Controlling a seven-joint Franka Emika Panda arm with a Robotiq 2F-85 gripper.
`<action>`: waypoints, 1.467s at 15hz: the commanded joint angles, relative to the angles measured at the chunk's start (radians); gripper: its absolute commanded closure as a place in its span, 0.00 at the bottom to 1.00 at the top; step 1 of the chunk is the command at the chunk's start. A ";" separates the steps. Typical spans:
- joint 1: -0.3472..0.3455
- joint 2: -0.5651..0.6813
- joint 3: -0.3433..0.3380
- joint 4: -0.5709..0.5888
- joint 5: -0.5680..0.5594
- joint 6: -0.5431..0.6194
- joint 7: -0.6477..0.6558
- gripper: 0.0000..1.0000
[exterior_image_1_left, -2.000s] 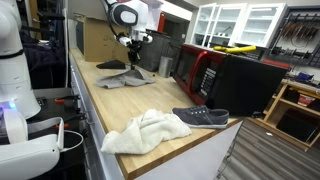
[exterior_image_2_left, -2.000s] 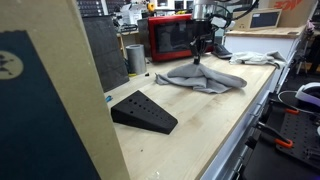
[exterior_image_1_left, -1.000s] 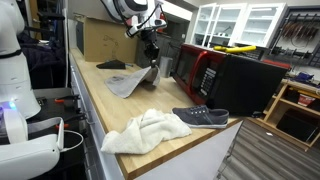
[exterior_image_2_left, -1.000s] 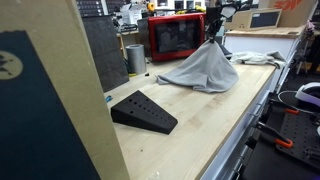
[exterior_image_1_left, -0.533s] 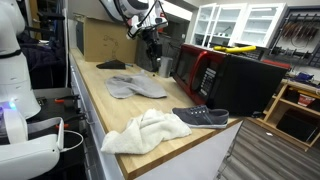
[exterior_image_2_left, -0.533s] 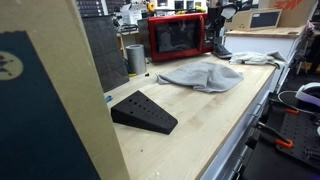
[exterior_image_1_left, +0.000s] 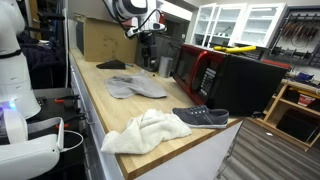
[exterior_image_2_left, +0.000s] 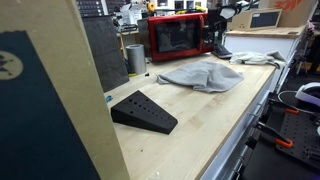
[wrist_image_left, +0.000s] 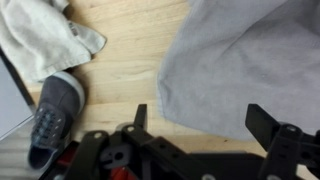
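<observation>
Grey cloth (exterior_image_1_left: 135, 87) lies spread on the wooden countertop (exterior_image_1_left: 100, 105), near the red microwave (exterior_image_2_left: 178, 37), whose door is shut. A metal canister (exterior_image_2_left: 135, 57) stands beside the microwave; its contents cannot be seen. The gripper (wrist_image_left: 199, 112) hangs above the cloth, jaws wide apart, holding and touching nothing.

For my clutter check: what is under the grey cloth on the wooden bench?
A white towel and a grey shoe lie on the wooden bench near the grey cloth, which lies low and rumpled. Anything beneath is covered. The open gripper hangs above, empty.
</observation>
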 joint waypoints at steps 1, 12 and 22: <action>0.008 -0.041 -0.034 -0.063 0.206 -0.058 -0.113 0.00; -0.040 -0.140 -0.145 -0.243 0.298 -0.062 -0.365 0.00; -0.047 0.003 -0.135 -0.255 0.280 0.023 -0.327 0.00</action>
